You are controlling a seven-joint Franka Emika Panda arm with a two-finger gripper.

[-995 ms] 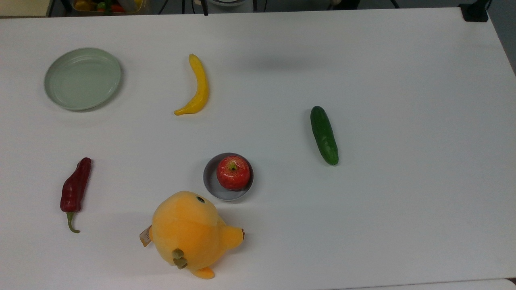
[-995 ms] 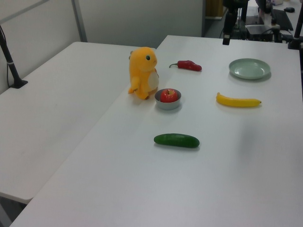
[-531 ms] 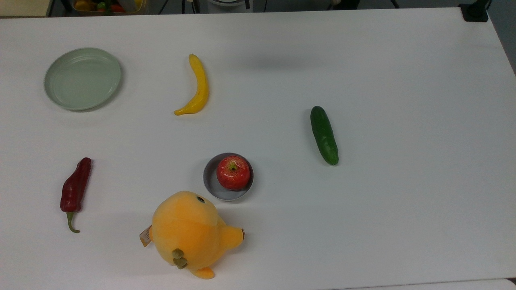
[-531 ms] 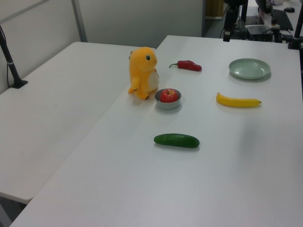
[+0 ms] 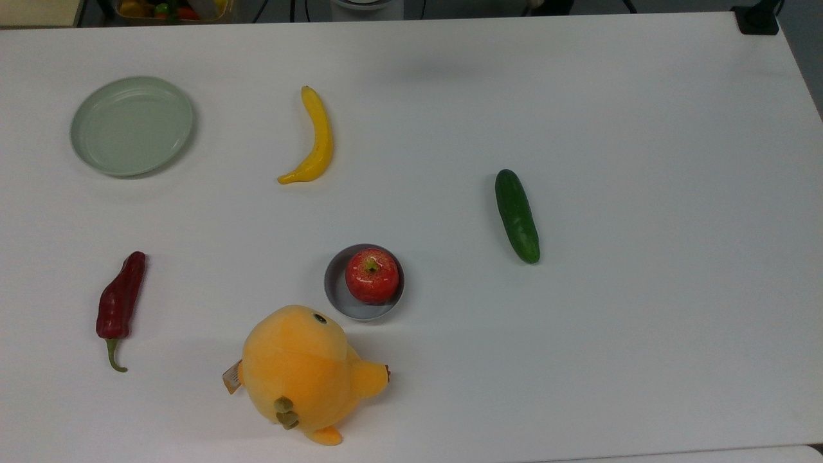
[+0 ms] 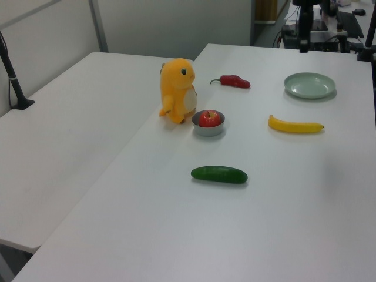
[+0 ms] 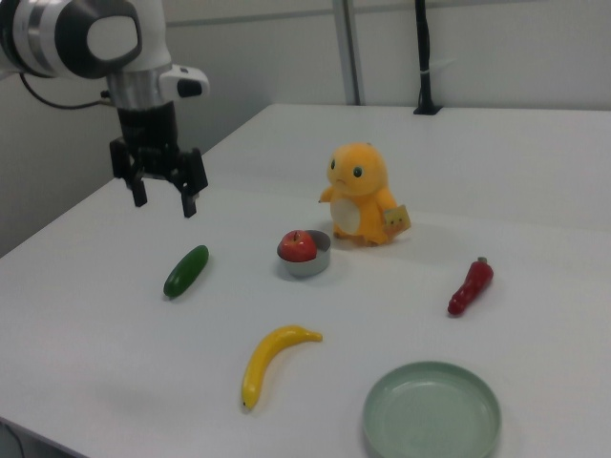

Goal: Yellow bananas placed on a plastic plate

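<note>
A yellow banana lies on the white table point(image 5: 611, 116), well apart from the empty plastic plate point(image 5: 132, 125) toward the top view's left. In the right view the gripper point(image 7: 163, 200) hangs above the table, fingers spread and holding nothing

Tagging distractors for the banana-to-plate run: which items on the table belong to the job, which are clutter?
Job:
- yellow banana, lying on the table, apart from the plate
- pale green plate, nothing on it
- gripper, open, raised above the table

Clutter:
- cucumber
- red apple in the grey dish
- red chilli
- orange plush toy
</note>
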